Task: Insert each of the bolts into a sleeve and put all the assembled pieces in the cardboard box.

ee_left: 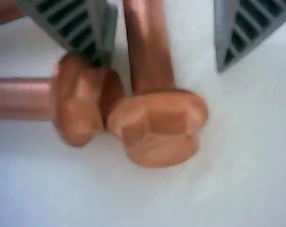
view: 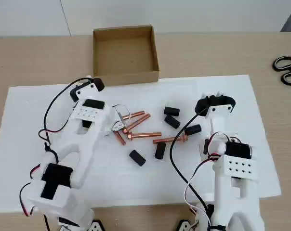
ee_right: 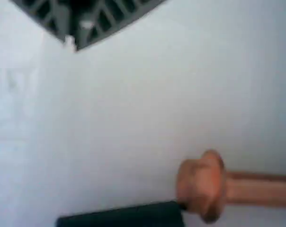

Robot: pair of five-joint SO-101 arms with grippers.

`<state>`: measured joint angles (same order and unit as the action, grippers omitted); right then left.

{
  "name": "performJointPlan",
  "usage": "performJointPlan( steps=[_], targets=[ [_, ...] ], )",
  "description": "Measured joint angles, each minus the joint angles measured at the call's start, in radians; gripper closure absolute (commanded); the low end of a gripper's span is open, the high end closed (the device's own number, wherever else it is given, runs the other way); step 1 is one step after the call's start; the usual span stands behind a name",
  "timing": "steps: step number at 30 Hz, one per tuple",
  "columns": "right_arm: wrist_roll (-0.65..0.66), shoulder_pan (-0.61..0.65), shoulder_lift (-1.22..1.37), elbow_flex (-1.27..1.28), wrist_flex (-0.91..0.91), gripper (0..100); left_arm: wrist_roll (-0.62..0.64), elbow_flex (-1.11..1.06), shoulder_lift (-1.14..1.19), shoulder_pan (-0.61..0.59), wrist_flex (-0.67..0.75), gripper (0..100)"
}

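Closest to you, both arms stand at the near edge of the bench (view: 136, 216). A white sheet (view: 150, 183) covers most of it, and there is wide bare sheet between the arms to move in. A little farther in lie five black sleeves, all loose. One sleeve (view: 137, 158) and a second sleeve (view: 160, 150) are nearest you. A third sleeve (view: 192, 129) is just beside the right arm, and two more sleeves (view: 172, 116) lie past it. The copper bolts (view: 137, 122) lie in a loose bunch in the middle of the sheet, and one long bolt (view: 169, 139) points toward the right arm. Your left tool (view: 115, 126) is down at the bunch, on the left arm's side. The left wrist view shows what the high view cannot: the left tool (ee_left: 162, 61) has its fingers (ee_left: 81, 28) apart, with a bolt shaft (ee_left: 147, 47) between them and a gap on one side. A second bolt head (ee_left: 81, 109) sits right beside the first, under one finger. The right wrist view shows a grey part of your right tool (ee_right: 86, 19) over the sheet, with a bolt head (ee_right: 202, 187) just beside a sleeve end (ee_right: 124, 215). You cannot tell if that tool is apart or together. Past the bolts there is a strip of bare sheet. The cardboard box (view: 126, 77) sits open at the sheet's far edge. Scissors (view: 287, 69) lie at the bench's far right edge, well apart from everything.
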<state>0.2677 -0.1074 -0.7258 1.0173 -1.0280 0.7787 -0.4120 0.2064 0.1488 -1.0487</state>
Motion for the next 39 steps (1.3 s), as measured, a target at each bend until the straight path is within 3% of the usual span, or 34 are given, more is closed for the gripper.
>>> performJointPlan(
  steps=[4, 18, 27, 32, 39],
  targets=[
    [0.0, 0.0, 0.0, 0.0, 0.0, 99.5, -0.002, 0.034, 0.012, -0.006, 0.0, 100],
    [0.0, 0.0, 0.0, 0.0, 0.0, 99.5, -0.003, 0.075, 0.026, -0.009, -0.032, 99],
    [0.0, 0.0, 0.002, -0.038, 0.0, 99.4, -0.13, 0.086, -0.011, -0.025, -0.092, 99],
    [0.0, 0.0, 0.023, -0.146, 0.0, 87.3, -0.187, 0.083, -0.123, -0.063, -0.137, 99],
    [0.0, 0.008, 0.196, -0.258, -0.002, 90.2, -0.195, 0.077, -0.14, -0.064, -0.143, 99]
  ],
)
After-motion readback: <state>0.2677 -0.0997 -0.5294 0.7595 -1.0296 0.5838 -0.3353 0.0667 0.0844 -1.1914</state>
